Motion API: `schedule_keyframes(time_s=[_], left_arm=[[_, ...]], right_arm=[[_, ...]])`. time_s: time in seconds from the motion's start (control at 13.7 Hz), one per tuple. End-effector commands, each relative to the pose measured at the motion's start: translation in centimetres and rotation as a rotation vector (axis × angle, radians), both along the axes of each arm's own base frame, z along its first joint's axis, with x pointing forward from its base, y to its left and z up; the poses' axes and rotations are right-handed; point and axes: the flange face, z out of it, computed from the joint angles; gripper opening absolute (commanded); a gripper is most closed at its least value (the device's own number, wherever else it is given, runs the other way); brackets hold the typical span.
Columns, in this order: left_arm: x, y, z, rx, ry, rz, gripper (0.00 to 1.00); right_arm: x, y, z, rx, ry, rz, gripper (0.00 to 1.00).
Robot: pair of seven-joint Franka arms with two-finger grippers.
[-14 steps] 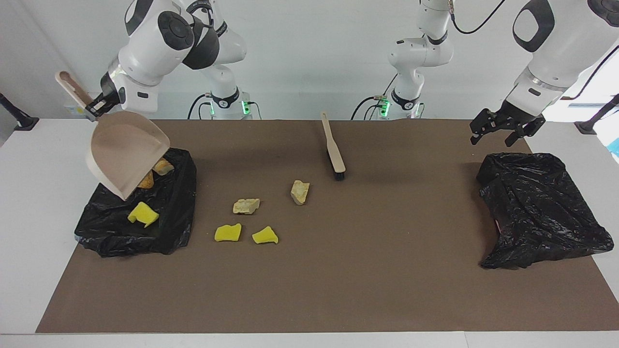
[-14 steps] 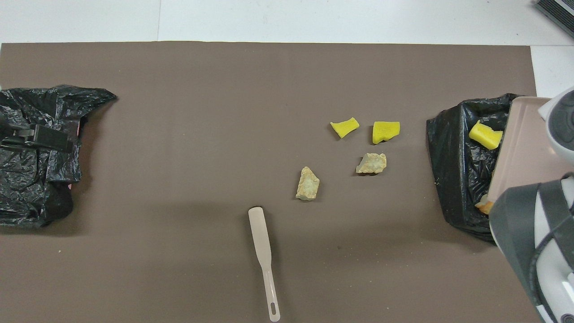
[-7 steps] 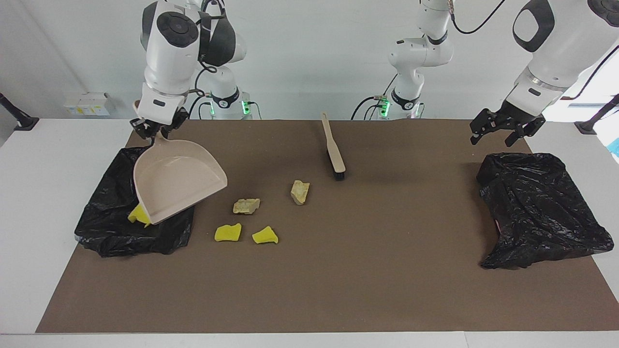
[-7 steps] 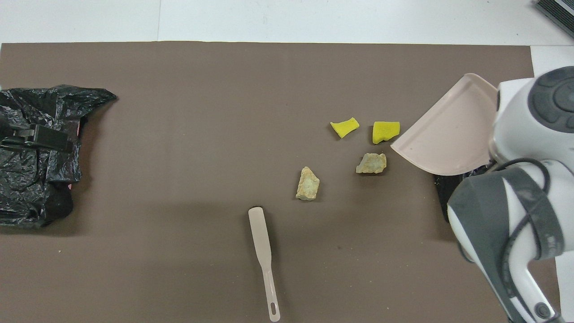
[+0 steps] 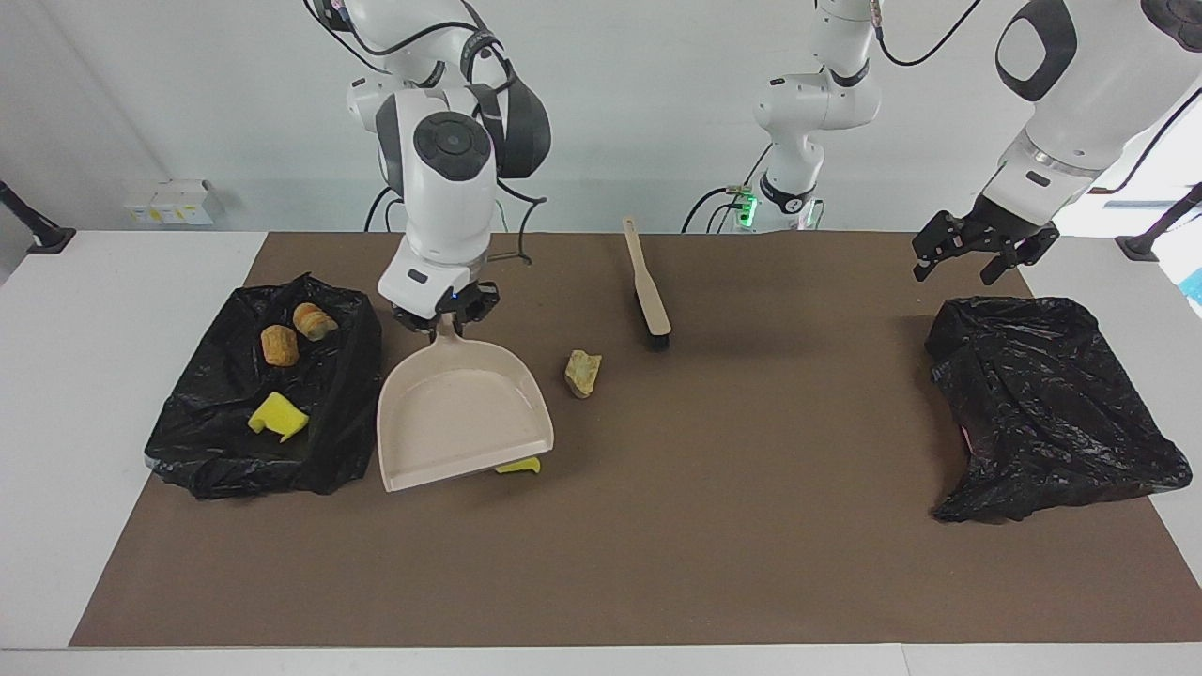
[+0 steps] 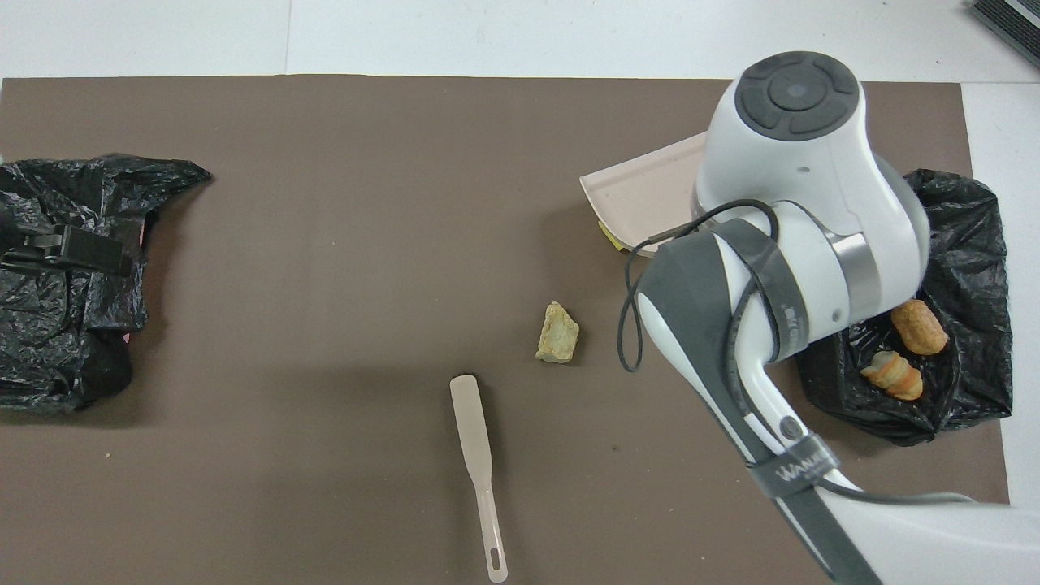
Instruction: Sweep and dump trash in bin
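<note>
Toward the right arm's end of the tabletop (image 5: 657, 563), we see the right end effector (image 5: 441, 317) clamped on the handle of the beige dustpan (image 5: 460, 413), which hangs low and tilted beside the black bin bag (image 5: 329, 441). 3 pieces of trash already lie in that bag – a yellow wedge (image 5: 278, 416) and 2 orange-brown lumps (image 5: 279, 345). On the tabletop we can make out 1 tan lump (image 5: 582, 373) just beside the pan, toward the left arm's end, and a sliver of another yellow wedge (image 5: 518, 466) peeking out under the pan's lip; anything else is hidden beneath the pan. The brush (image 5: 648, 291) lies unheld, nearer to the robots than the tan lump. The left end effector (image 5: 972, 252) waits over the edge of a 2nd black bag (image 5: 1042, 404), its fingers spread apart. We judge the chunks to be light, soft and foam-like – they should slide or tumble readily under bristles and may bounce off the pan's lip, so pinching them makes little sense. We would take hold of the brush by its flat handle, well above the bristles, and push the pieces gently.
</note>
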Motion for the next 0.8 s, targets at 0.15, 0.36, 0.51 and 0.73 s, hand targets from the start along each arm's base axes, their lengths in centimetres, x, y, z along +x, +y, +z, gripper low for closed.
schedule_keyframes(time_s=[0.15,0.36,0.51,0.73], left_arm=[[0.3,0.4,0.4,0.004,0.004,-0.010,1.00],[0.3,0.5,0.4,0.006,0.003,-0.010,1.00],[0.3,0.4,0.5,0.004,0.001,-0.010,1.00],[0.3,0.4,0.4,0.004,0.003,-0.010,1.00]], right_arm=[[3.3,12.3,-5.0,0.089,-0.075,-0.202,0.00],[2.3,18.0,-8.8,0.115,-0.098,-0.264,0.00],[1.9,20.8,-10.0,0.153,-0.108,-0.291,0.00],[0.8,23.2,-10.4,0.211,-0.074,-0.330,0.00]])
